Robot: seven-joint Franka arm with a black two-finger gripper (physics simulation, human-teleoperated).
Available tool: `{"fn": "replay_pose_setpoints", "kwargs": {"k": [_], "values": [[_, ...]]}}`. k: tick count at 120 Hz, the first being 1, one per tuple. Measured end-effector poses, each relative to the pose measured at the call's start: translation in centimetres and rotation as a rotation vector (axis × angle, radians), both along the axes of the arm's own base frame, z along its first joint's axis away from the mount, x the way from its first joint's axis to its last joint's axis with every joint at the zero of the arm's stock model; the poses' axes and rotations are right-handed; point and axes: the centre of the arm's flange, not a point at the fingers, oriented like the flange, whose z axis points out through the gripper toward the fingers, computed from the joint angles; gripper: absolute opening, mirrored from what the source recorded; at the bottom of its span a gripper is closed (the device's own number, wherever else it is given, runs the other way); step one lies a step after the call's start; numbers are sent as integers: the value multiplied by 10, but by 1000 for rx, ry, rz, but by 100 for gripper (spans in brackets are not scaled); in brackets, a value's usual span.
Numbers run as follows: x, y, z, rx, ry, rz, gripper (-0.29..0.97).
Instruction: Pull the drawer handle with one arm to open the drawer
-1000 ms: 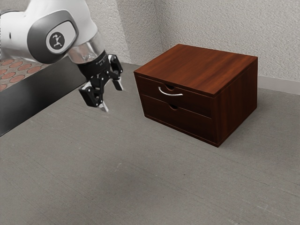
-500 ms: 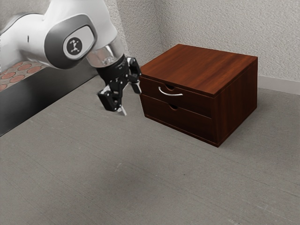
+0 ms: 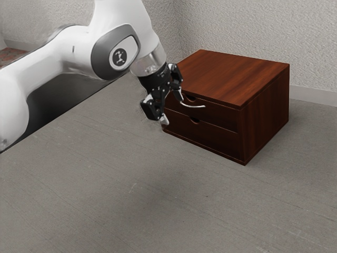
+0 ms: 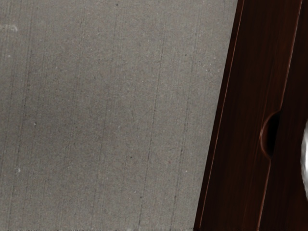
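A dark wooden cabinet point(image 3: 231, 79) with two stacked drawers stands on the grey floor at the back right of the exterior view. Its upper drawer point(image 3: 210, 108) carries a curved silver handle point(image 3: 192, 105) and looks flush with the front. My black gripper point(image 3: 172, 107) hangs open just at the left end of that handle, one fingertip low by the cabinet's front corner, the other up near the handle. In the wrist view the drawer fronts point(image 4: 250, 125) run beside the hand, with the lower drawer's notch point(image 4: 270, 134) and a sliver of the handle point(image 4: 305, 163).
A rough plaster wall point(image 3: 253, 26) rises close behind the cabinet. A dark panel point(image 3: 58, 100) runs along the exterior view's left, behind my arm. Grey floor point(image 3: 131, 190) stretches in front.
My arm has swept toward the exterior view's right, carrying the gripper from mid-floor up to the cabinet's front beside the handle. The drawer has not moved.
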Motion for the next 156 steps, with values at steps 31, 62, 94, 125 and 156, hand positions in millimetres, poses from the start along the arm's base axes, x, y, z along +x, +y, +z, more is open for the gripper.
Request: {"fn": "replay_pose_setpoints", "kwargs": {"k": [31,62,94,125,156], "values": [[28,8,-19,-2,-26,-16,59],[44,15,-36,23,-30,-31,59],[51,22,-42,50,-50,-39,58],[58,32,-51,60,-69,-36,58],[65,36,-61,63,-93,-37,58]]}}
